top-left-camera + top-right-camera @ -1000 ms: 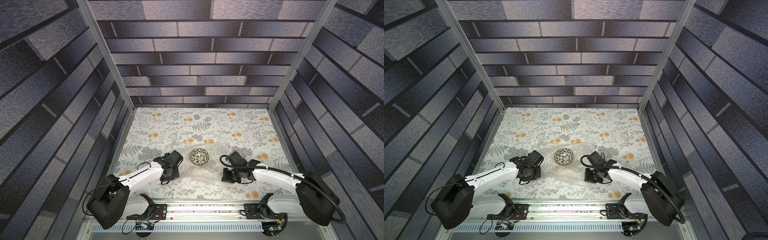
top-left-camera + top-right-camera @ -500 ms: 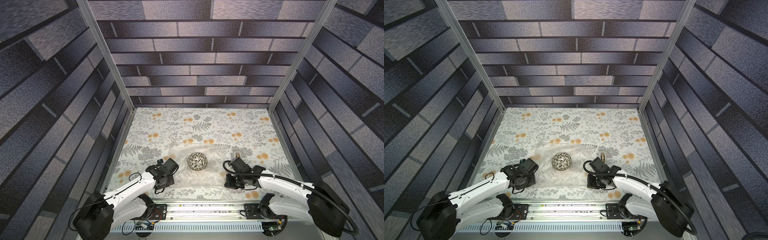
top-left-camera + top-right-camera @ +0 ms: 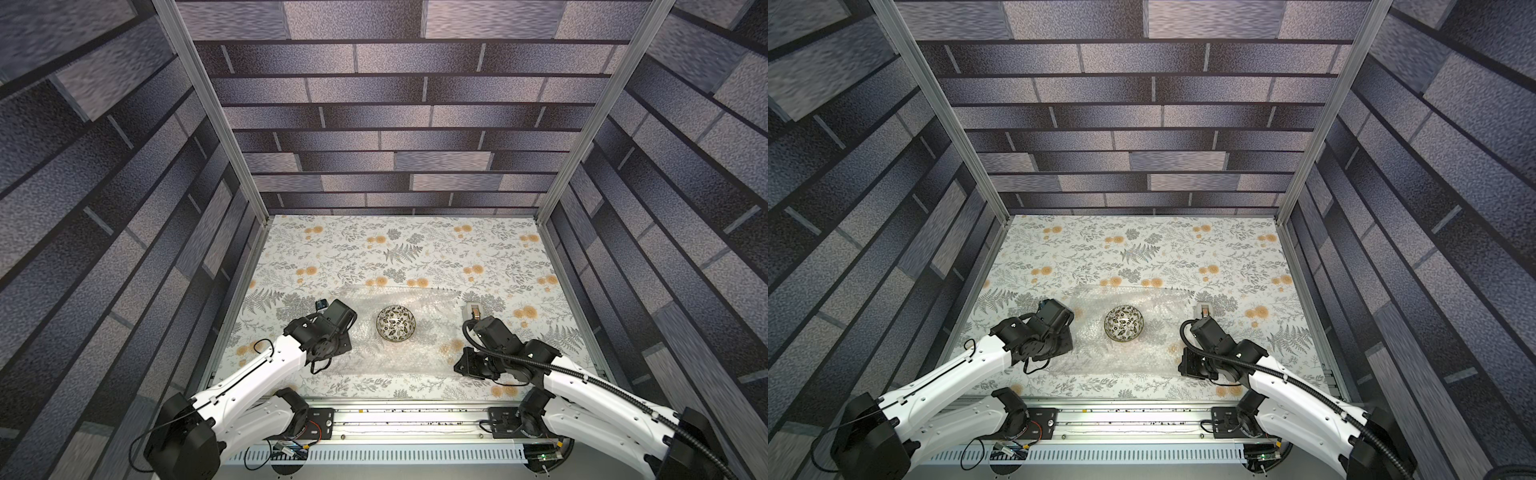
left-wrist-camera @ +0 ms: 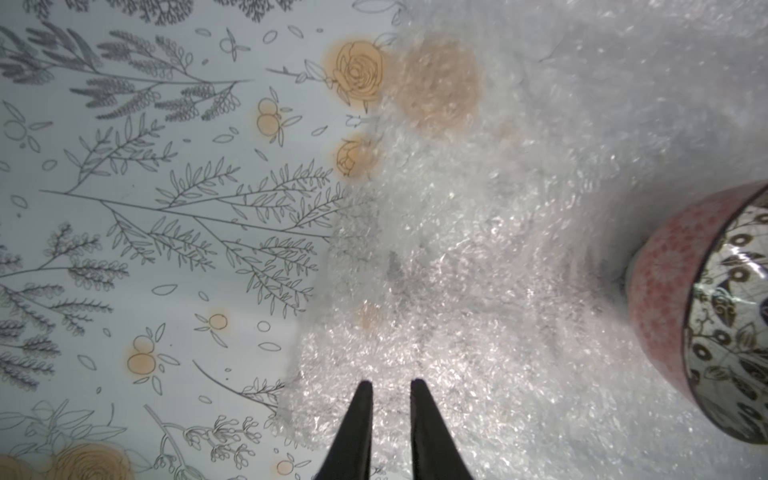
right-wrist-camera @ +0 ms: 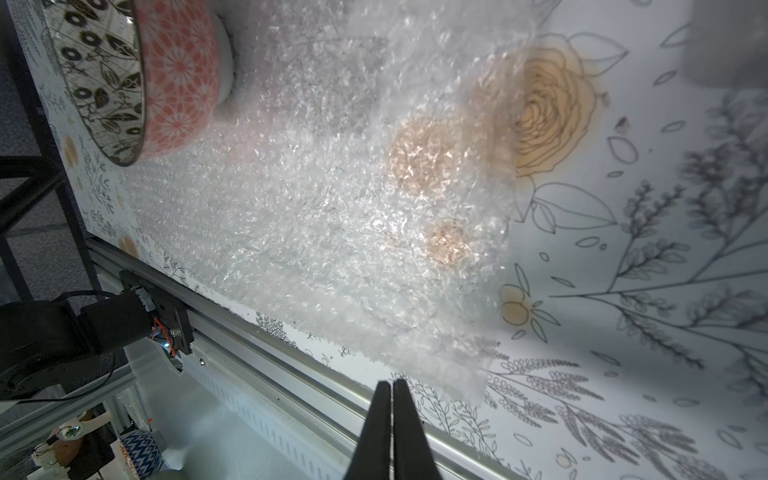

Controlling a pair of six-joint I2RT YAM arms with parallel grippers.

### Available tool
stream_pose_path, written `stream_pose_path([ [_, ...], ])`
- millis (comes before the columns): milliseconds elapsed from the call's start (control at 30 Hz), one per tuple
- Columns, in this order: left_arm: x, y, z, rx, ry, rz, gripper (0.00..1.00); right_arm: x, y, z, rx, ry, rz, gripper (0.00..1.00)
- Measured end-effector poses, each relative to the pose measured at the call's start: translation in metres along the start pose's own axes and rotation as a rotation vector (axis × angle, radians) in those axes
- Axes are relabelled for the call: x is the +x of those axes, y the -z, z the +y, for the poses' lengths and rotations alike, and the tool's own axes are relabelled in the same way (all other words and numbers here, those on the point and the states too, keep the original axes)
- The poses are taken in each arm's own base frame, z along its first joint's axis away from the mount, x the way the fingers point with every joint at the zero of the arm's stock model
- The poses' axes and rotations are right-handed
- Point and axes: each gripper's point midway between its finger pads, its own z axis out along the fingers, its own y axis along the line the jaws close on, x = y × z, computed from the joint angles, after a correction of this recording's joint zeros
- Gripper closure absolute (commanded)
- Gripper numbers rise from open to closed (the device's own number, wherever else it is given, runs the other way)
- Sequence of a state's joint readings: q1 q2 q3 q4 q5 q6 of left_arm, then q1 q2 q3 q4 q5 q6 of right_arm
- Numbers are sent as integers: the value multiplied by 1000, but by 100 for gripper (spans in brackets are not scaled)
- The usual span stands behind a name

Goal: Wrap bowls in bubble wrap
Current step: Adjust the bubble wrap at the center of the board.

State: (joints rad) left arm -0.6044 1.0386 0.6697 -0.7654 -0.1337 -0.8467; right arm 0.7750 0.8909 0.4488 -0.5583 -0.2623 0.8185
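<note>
Clear bubble wrap (image 3: 434, 305) lies flat on the floral worktop (image 3: 374, 249) in both top views, with the speckled bowl (image 3: 395, 323) upright mid-sheet, lower centre. Left wrist view: left jaws a crack apart over the wrap's edge, holding nothing; bowl at right edge. Right wrist view: right jaws pressed together, empty, beside the wrap's corner.

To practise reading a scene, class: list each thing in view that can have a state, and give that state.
bowl: upright, open side up, on the bubble wrap, unwrapped.
bubble wrap: spread on the table, under the bowl.
left gripper: jaws slightly apart, at the wrap's edge.
right gripper: jaws shut, at the wrap's edge.
tape dispenser: on the table, untouched.
</note>
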Motion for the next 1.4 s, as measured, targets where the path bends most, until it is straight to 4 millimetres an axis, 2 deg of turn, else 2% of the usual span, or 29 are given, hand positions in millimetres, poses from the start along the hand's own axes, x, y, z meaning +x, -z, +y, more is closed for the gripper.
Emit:
stream_pose_path([
  [133, -12, -5, -11, 18, -7, -16, 80, -9, -18, 1, 34, -21, 25, 98],
  [233, -11, -15, -19, 28, -21, 4, 80, -17, -28, 7, 41, -16, 29, 98],
  [400, -7, -26, -28, 28, -47, 25, 79, -21, -32, 16, 26, 16, 20, 99],
  [533, -11, -27, -32, 45, -47, 8, 79, -14, -38, 12, 42, 33, 38, 100],
  [667, -15, -28, -35, 45, -60, 6, 79, 5, -47, -4, 83, 39, 80, 100],
  [833, -26, -23, -46, 69, -68, -16, 79, 16, -43, -7, 69, 54, 70, 100],
  [1033, -34, -21, -59, 100, -81, -25, 78, 25, -31, -23, 97, 38, 58, 100],
  [1067, -34, -22, -61, 106, -82, -24, 77, 26, -29, -24, 102, 34, 57, 99],
  [1100, -35, -22, -62, 108, -83, -23, 77, 27, -27, -26, 107, 31, 56, 93],
  [1167, -36, -21, -66, 114, -89, -24, 76, 29, -23, -28, 112, 24, 52, 75],
  [1267, -42, -17, -73, 128, -91, -36, 76, 26, -12, -20, 84, 26, 24, 56],
  [1300, -43, -17, -74, 130, -91, -39, 76, 23, -8, -14, 64, 30, 11, 53],
  [1400, -45, -15, -76, 137, -97, -45, 75, 13, 10, 10, -15, 44, -44, 50],
])
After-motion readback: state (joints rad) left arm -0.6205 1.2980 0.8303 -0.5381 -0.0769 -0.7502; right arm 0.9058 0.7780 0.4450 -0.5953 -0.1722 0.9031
